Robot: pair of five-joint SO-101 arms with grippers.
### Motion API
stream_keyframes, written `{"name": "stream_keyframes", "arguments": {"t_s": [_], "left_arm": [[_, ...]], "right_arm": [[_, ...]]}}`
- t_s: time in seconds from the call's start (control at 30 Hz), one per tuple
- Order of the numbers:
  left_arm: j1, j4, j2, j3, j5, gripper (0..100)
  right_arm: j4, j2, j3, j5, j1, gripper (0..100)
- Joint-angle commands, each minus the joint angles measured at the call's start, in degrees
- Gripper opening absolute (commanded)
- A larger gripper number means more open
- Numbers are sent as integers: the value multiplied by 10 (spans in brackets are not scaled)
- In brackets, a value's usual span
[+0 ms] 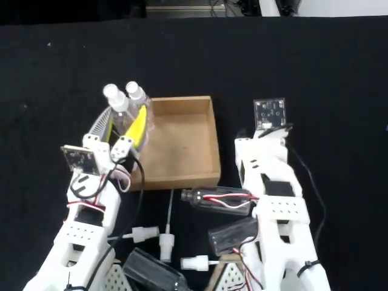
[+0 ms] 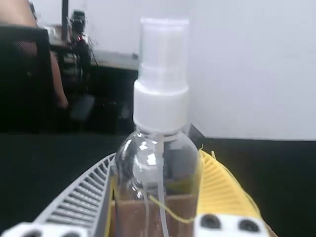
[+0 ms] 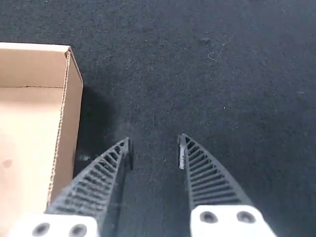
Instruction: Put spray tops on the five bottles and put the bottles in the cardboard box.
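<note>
High view: the left pincer (image 1: 126, 116) grips a capped bottle (image 1: 113, 96) at the cardboard box's (image 1: 182, 177) far-left corner, in the middle of the bench (image 1: 315, 73). Left wrist view — the bottle stands upright between the fingers (image 2: 222, 187). Right wrist view — the right pincer (image 3: 154, 143) is open over the bench, beside the box.

Black cloth (image 1: 315, 66) over the whole desk here, matte, flecked with bits of lint, running right out to the far edge. Just past that edge, a tangle of dark cables (image 1: 242, 6), and a pale patch of surface (image 1: 345, 7) by the far right corner. Across the room, a plain white wall (image 2: 256, 64), evenly lit. Against it, a grey-topped bench (image 2: 116, 59) with equipment (image 2: 78, 24) piled on it, a small red light glowing. In front, a black mesh chair (image 2: 19, 74).
</note>
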Motion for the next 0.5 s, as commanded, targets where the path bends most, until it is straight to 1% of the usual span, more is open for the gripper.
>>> {"name": "stream_keyframes", "arguments": {"t_s": [0.0,0.3,0.47], "left_arm": [[19,14,2,14,8,30],[16,18,3,-15,4,30],[16,18,4,-11,4,30]], "right_arm": [[-16,6,-2,0,10,131],[-16,6,-2,0,10,131],[-16,6,-2,0,11,131]]}}
